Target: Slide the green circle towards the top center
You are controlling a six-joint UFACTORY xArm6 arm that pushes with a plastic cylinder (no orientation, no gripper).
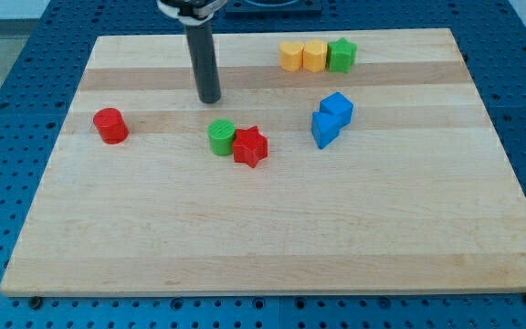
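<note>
The green circle [221,137] is a short green cylinder left of the board's middle. A red star [250,146] touches its right side. My tip [209,99] is the lower end of a dark rod that comes down from the view's top. It stands just above and slightly left of the green circle, with a small gap between them.
A red cylinder [110,125] sits at the left. Two blue blocks [336,107] [324,129] sit touching each other right of the middle. Near the top edge, two yellow blocks [291,55] [314,55] and a green star [341,55] stand in a row. The wooden board [272,238] lies on a blue perforated table.
</note>
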